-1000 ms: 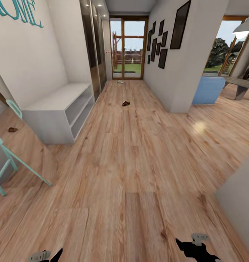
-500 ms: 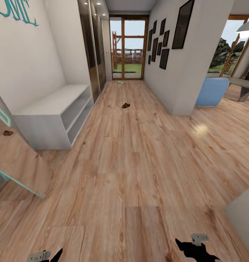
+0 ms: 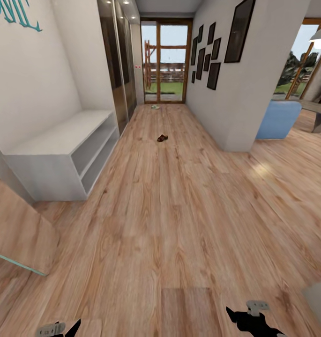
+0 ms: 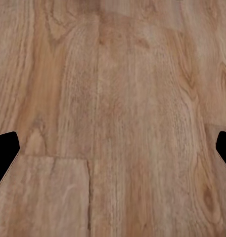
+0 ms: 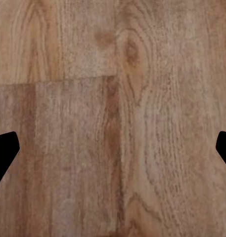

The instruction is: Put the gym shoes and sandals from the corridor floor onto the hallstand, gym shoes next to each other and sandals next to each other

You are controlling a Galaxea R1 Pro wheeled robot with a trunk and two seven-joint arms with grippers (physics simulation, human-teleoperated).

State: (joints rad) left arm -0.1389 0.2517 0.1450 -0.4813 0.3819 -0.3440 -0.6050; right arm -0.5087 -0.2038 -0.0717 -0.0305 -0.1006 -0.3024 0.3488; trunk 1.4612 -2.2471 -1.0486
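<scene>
The corridor floor (image 3: 179, 210) of light wood planks runs ahead of me. A small brown sandal shape (image 3: 162, 137) lies mid-corridor, too far off to tell one from two. A pale gym shoe (image 3: 154, 106) lies near the glass door at the far end. At the left wall stands the pale grey hallstand (image 3: 62, 135), its bench top and two low shelves bare. My left gripper (image 3: 62, 329) and right gripper (image 3: 253, 319) hang low at the near edge. Both are open over bare planks, with the left fingertips (image 4: 5, 155) and right fingertips (image 5: 4, 153) wide apart.
A mirrored sliding-door wardrobe (image 3: 117, 70) follows the hallstand on the left. A leaning mirror panel with a turquoise edge (image 3: 19, 234) stands near left. A wall corner with dark picture frames (image 3: 235, 93) juts in at right, and a blue armchair (image 3: 278, 119) sits beyond it.
The whole view has shifted as the robot rolls forward. The hallstand now looms nearer, and the turquoise chair and mirror have slid off to the left. Both grippers keep their pose.
</scene>
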